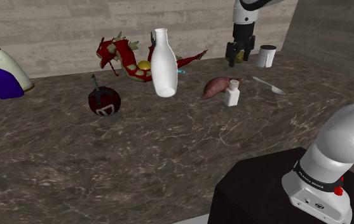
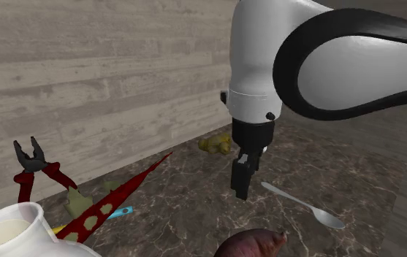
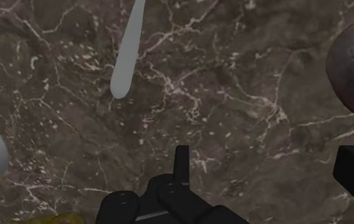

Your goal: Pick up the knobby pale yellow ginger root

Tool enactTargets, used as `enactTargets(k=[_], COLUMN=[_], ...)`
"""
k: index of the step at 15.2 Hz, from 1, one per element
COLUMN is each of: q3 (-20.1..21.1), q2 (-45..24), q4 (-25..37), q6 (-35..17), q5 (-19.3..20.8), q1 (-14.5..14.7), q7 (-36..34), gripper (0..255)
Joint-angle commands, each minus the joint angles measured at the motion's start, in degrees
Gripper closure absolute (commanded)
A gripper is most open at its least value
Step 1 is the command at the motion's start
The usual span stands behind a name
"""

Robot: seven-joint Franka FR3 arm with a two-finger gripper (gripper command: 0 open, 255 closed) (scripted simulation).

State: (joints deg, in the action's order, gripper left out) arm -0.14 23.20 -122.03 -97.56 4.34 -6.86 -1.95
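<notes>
Ginger root (image 2: 217, 144), pale yellow and knobby, lies on the bench (image 2: 187, 193) close to the wall (image 2: 85, 80), near the jaws, which hang wide open and empty above the bare top. Expect it light, stiff and lumpy; you should pinch across its thickest lobe, though its exact shape is hard to read here.

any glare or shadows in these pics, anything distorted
Shoulder view: dim veined counter, white bottle the brightest thing, no glare. Second exterior view: arm looms large, ginger root small behind the tool. Wrist view: spoon throws no shadow I can see.
</notes>
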Motion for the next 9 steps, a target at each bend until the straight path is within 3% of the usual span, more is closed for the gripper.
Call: enactTargets(k=[1, 9], q3=[-0.55, -3.54], q2=[-3.47, -17.98], q4=[2.87, 17.38], q6=[-0.24, 1.02], q5=[0.79, 3.08], q1=[-1.46, -6.23], q7=[-2.50, -11.64], gripper=[0, 0])
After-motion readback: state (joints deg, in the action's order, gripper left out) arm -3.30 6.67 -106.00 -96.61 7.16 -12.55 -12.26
